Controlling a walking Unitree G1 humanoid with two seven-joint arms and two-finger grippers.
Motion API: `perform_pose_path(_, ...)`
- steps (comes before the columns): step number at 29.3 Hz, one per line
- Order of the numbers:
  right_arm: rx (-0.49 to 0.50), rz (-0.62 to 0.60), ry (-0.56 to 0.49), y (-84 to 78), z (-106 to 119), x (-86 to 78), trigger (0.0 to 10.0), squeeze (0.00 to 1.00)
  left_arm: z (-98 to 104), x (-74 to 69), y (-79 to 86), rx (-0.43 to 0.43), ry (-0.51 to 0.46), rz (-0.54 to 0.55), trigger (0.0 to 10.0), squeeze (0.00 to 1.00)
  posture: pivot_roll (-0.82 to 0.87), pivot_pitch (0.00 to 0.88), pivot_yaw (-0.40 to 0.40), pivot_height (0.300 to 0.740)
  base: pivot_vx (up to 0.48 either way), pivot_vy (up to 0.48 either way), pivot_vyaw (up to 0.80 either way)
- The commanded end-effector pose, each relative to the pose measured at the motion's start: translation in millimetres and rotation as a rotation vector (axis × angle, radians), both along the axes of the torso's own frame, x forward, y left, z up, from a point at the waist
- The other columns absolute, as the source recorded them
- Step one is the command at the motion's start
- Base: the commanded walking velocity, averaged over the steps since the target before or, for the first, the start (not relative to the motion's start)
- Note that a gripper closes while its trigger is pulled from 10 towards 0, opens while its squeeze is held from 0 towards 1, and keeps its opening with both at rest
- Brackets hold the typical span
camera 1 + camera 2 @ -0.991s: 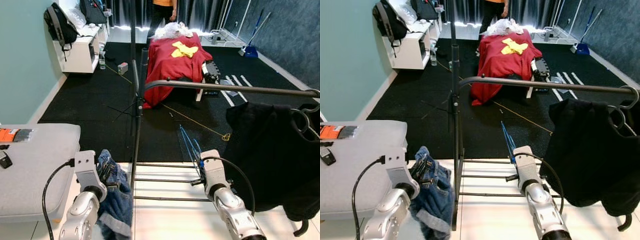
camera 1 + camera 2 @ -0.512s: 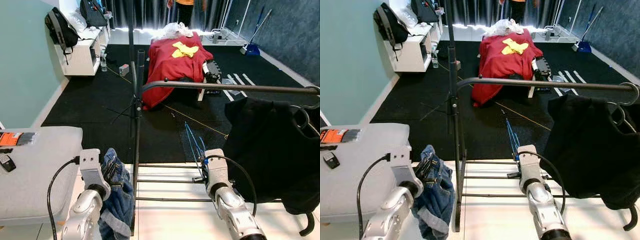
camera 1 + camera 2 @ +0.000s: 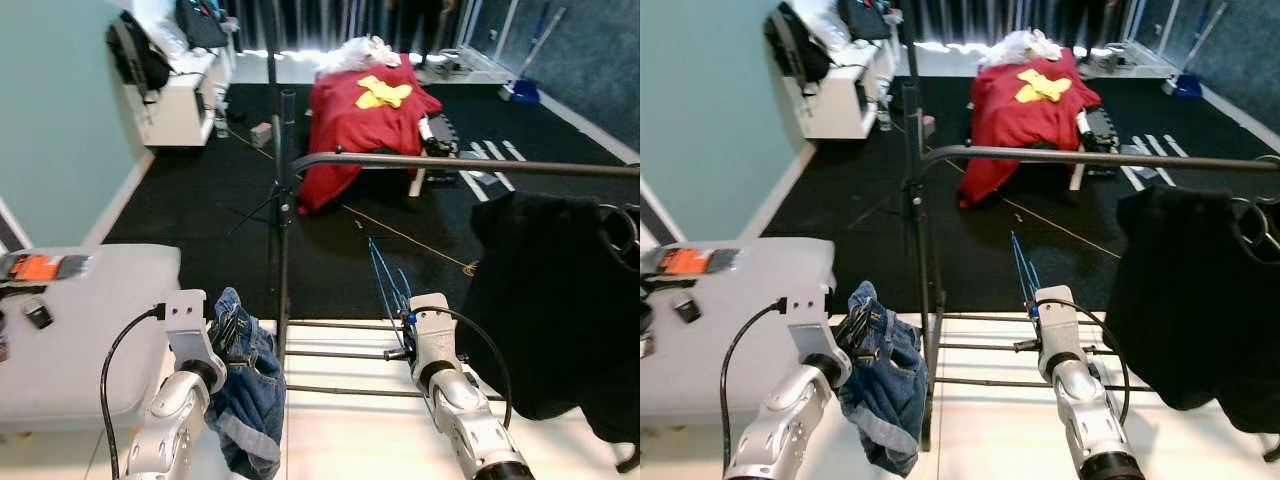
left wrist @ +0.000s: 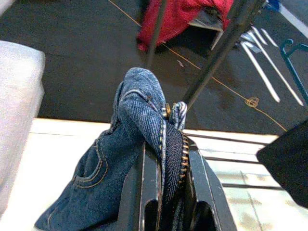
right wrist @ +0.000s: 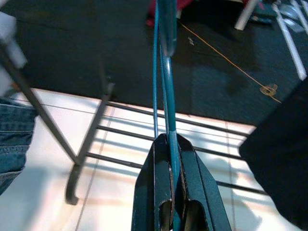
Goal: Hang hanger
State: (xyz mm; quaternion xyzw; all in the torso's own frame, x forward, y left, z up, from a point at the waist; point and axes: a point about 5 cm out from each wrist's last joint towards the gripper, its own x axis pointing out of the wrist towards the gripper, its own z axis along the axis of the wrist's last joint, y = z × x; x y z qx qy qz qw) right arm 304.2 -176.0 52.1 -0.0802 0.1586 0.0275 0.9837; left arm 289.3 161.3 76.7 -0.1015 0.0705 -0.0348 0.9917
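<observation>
Right gripper (image 5: 171, 192): jaws closed tight on the blue hanger (image 5: 163, 72), which sticks out forward from the fingers, low, over the rack's bottom bars (image 3: 340, 357).

Left gripper (image 4: 163, 173): jaws clamped on the jeans (image 4: 125, 144) at the zip edge; the cloth hangs down beside the rack's post (image 3: 283, 210).

Rail (image 3: 450, 163) runs across above the right gripper. A black garment (image 3: 555, 300) already hangs from it at the robot's right. The stretch of rail between post and garment is bare.

Step in hand, as I judge it: carrying and lining up. Hanger is gripped but well below the rail, hook not yet on it. Jeans are not on the hanger.

Next move likely calls for backing and turning away from the rack, with the right arm still low. The hook's facing is hard to read here. Keep clear of the black garment.

Grey bench (image 3: 90, 320) at the robot's left, with small items on it.
</observation>
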Motion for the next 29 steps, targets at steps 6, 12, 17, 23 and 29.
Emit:
perform_pose_path(6,0.019,-0.018,-0.003,-1.5,-1.3,0.9,10.0,0.00,9.5,4.2,-4.0,-0.012,-0.039,-0.020,10.0,0.00,0.10,0.034,0.010,0.740,-0.295,0.000,0.00)
perform_pose_path(12,0.020,-0.019,-0.008,-1.5,-0.8,1.7,10.0,0.00,9.5,4.0,-4.0,-0.008,-0.037,-0.028,10.0,0.00,0.11,0.037,0.015,0.740,-0.296,0.000,0.00)
perform_pose_path(17,0.021,-0.025,-0.005,-2.6,-3.6,-1.2,10.0,0.00,7.8,2.5,-5.4,-0.004,-0.030,-0.044,10.0,0.00,0.10,0.042,0.024,0.740,-0.291,0.000,0.00)
perform_pose_path(23,0.025,-0.032,0.001,-2.8,-5.9,-4.4,10.0,0.00,8.0,2.7,-7.0,-0.004,-0.027,-0.058,10.0,0.00,0.11,0.048,0.031,0.740,-0.287,0.000,0.00)
perform_pose_path(29,0.030,-0.033,0.011,-0.7,-9.5,-6.4,10.0,0.00,7.6,2.1,-6.3,0.013,-0.018,-0.077,10.0,0.00,0.11,0.055,0.044,0.740,-0.230,0.000,0.00)
